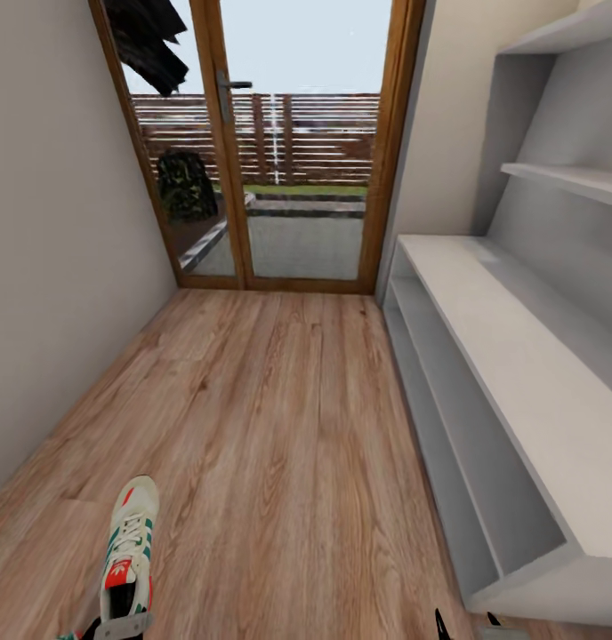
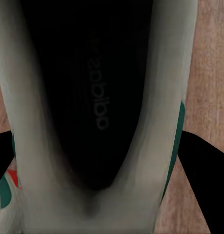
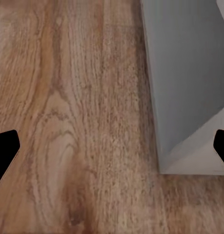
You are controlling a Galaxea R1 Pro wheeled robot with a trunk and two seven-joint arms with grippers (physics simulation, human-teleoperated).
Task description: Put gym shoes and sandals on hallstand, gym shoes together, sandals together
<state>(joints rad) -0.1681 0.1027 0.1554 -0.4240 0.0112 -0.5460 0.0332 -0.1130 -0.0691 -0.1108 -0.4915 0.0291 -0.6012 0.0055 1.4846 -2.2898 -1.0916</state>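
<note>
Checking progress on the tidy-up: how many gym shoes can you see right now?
1. A gym shoe sits low at the left of the head view, gripped at the heel by the left hand. Others may be out of frame.

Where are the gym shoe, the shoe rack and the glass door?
gym shoe (image 1: 131, 544), head view, laces.
shoe rack (image 1: 511, 356), head view, bench top.
glass door (image 1: 301, 142), head view, pane.

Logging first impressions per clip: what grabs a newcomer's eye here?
A cream-white gym shoe with green stripes, at the head view's lower left, in the left gripper. Ahead, a wood-framed glass door ends the corridor. The light-grey hallstand runs along the right wall, its bench bare.
</note>
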